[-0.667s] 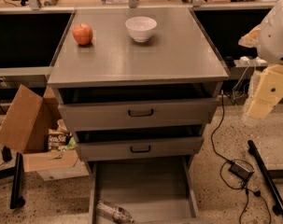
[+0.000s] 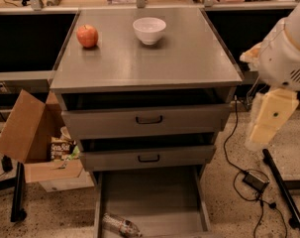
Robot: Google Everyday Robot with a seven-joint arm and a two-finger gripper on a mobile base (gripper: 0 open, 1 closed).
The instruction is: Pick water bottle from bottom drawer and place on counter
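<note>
text: none legible; packet [image 2: 60, 148] in cardboard box [image 2: 22, 128] maybe printed | claw [image 2: 259, 137]: right of counter [image 2: 149, 61]

I see the water bottle [image 2: 121, 226], clear and crinkled, lying on its side in the front left corner of the bottom drawer [image 2: 157, 197], a plain grey tray pulled open. The counter [image 2: 154, 66] above is flat brushed grey metal. My hand [image 2: 263, 128] hangs right of the cabinet, well apart.
</note>
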